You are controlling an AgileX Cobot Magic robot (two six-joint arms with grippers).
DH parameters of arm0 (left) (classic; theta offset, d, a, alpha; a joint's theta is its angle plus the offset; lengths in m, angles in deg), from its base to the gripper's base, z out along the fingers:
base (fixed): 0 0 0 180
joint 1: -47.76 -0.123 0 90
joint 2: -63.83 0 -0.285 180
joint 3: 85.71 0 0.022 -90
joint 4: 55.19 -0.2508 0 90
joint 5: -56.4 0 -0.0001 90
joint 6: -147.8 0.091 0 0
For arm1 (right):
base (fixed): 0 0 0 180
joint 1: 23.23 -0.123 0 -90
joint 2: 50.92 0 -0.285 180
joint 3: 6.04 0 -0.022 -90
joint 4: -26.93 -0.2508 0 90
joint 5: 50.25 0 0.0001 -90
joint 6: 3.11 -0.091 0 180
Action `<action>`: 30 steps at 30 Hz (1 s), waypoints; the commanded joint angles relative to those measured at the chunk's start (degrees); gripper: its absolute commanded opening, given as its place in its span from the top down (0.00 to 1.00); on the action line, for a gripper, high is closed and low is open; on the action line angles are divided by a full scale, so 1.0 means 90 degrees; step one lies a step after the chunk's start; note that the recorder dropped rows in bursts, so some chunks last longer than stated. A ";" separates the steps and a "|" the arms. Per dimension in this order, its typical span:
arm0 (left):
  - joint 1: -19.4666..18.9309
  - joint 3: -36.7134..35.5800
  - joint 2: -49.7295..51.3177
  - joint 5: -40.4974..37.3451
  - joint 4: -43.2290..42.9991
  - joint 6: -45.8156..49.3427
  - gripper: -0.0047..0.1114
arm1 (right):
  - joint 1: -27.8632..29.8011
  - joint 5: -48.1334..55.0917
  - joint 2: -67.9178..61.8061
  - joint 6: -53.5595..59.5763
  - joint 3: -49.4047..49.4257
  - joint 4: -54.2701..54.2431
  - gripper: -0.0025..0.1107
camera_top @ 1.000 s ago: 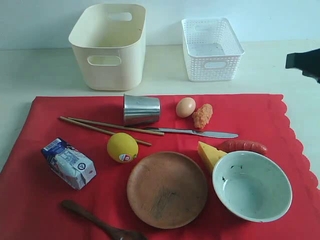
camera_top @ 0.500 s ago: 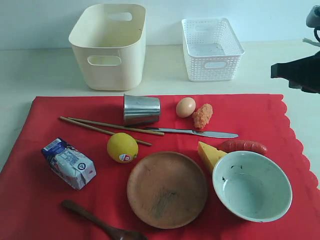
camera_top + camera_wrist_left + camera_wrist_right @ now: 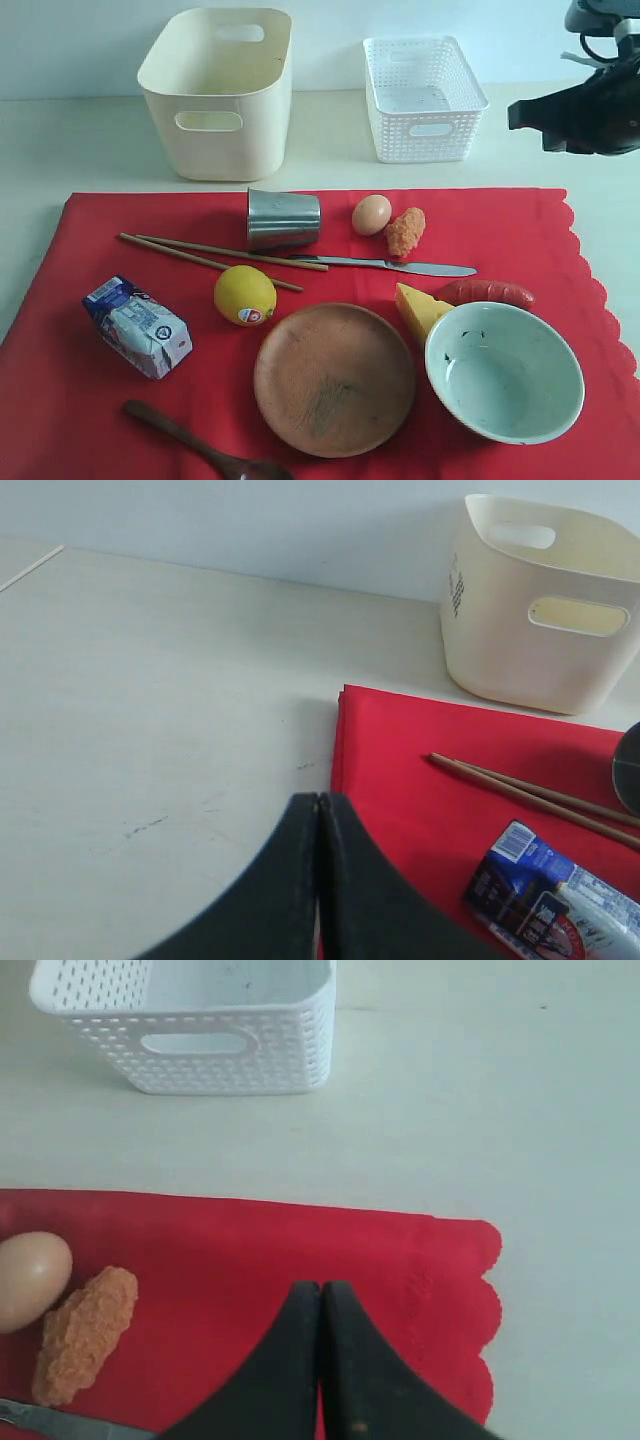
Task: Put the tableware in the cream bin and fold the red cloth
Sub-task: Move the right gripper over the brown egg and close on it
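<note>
Pale tabletop (image 3: 80, 140), cream bin (image 3: 215, 150) empty, left pincer (image 3: 318, 810) and right pincer (image 3: 320, 1295) both pressed together, so looks like first pickup's pending and the right one must spread over the table knife (image 3: 400, 266) to its left.

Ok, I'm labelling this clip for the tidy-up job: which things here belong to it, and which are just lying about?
Job: steel tumbler, chopsticks, knife, wooden plate, bowl, wooden spoon, cream bin, red cloth.
Lying about: egg, breaded nugget, lemon, cheese, sausage, milk carton, white basket.
</note>
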 commanded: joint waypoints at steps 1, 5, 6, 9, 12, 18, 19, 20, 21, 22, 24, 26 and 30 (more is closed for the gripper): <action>-0.0022 -0.0015 -0.0037 0.0041 -0.0022 0.0002 0.96 | -0.0088 0.0219 -0.0294 0.0346 -0.0340 -0.0066 0.98; -0.0022 -0.0015 -0.0037 0.0041 -0.0022 0.0002 0.96 | -0.0453 0.0373 -0.0516 0.0619 -0.0585 -0.0056 0.98; -0.0022 -0.0015 -0.0037 0.0041 -0.0022 0.0002 0.96 | -0.0548 0.0404 -0.0560 0.0654 -0.0649 -0.0056 0.98; -0.0022 -0.0015 -0.0037 0.0041 -0.0022 0.0002 0.96 | -0.0899 0.0552 -0.0705 0.0687 -0.0855 -0.0056 0.98; -0.0022 -0.0015 -0.0037 0.0041 -0.0022 0.0002 0.96 | -0.1202 0.0767 -0.0863 0.0687 -0.1085 -0.0044 0.98; -0.0022 -0.0015 -0.0037 0.0041 -0.0022 0.0002 0.96 | -0.1647 0.0955 -0.1192 0.0889 -0.1618 -0.0044 0.98; -0.0022 -0.0015 -0.0037 0.0041 -0.0022 0.0002 0.96 | -0.1683 0.0965 -0.1256 0.0926 -0.1684 -0.0044 0.98; -0.0022 -0.0015 -0.0037 0.0041 -0.0022 0.0002 0.96 | -0.1755 0.0997 -0.1326 0.0973 -0.1789 -0.0044 0.98; -0.0022 -0.0015 -0.0037 0.0041 -0.0022 0.0002 0.96 | -0.1791 0.1061 -0.1393 0.0972 -0.1863 -0.0044 0.98; -0.0022 -0.0015 -0.0037 0.0041 -0.0022 0.0002 0.96 | -0.1835 0.1149 -0.1457 0.0972 -0.1959 -0.0044 0.98; -0.0022 -0.0015 -0.0037 0.0041 -0.0022 0.0002 0.96 | -0.1909 0.1405 -0.1595 0.0972 -0.2161 -0.0044 0.95; -0.0022 -0.0015 -0.0037 0.0041 -0.0022 0.0002 0.96 | -0.1980 0.1701 -0.1738 0.0972 -0.2358 -0.0055 0.90; -0.0022 -0.0015 -0.0037 0.0041 -0.0022 0.0002 0.96 | -0.2050 0.2124 -0.1943 0.0972 -0.2642 0.0009 0.75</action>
